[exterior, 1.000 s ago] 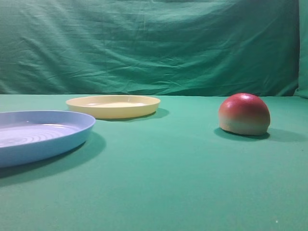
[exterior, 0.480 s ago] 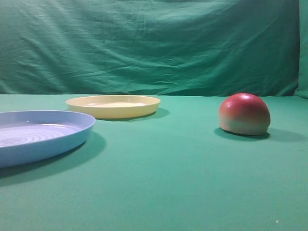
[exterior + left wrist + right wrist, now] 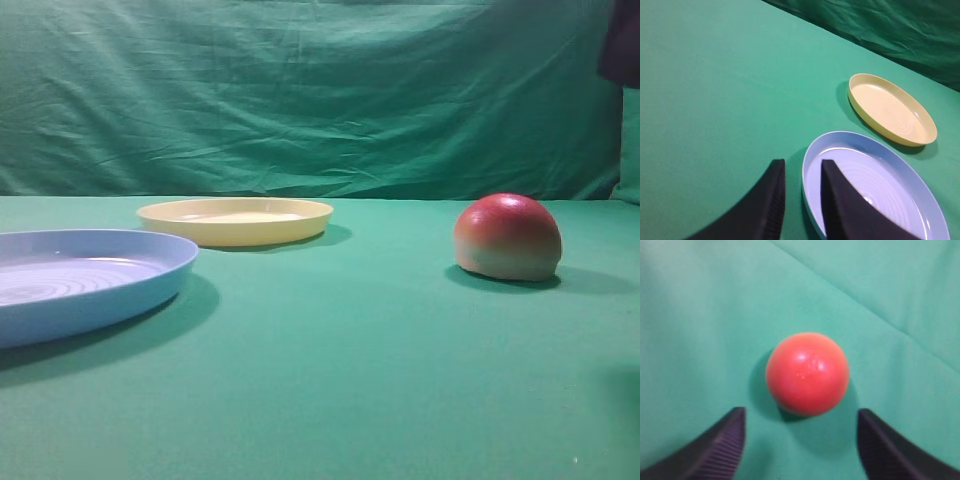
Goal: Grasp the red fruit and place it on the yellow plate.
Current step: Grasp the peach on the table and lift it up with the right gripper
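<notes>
The red fruit [image 3: 507,237] rests flat side down on the green cloth at the right, red on top and pale at its base. From above, the right wrist view shows the fruit [image 3: 807,372] as a red dome just ahead of my right gripper [image 3: 801,412], which hangs open and wide with its fingers apart from the fruit. The yellow plate [image 3: 235,220] lies bare at the back left, and the left wrist view also shows the yellow plate [image 3: 892,109]. My left gripper [image 3: 802,165] hovers over the near rim of a blue plate, its jaws a narrow gap apart and holding nothing.
A light blue ridged plate [image 3: 80,280] sits at the front left, seen too as the blue plate [image 3: 875,185] under the left fingers. A dark part of the right arm [image 3: 622,40] shows in the top right corner. A green curtain [image 3: 320,100] closes off the back.
A dark part of the right arm has come into the exterior view's top right corner, and a faint shadow has appeared at the lower right. The fruit and both plates have not moved.
</notes>
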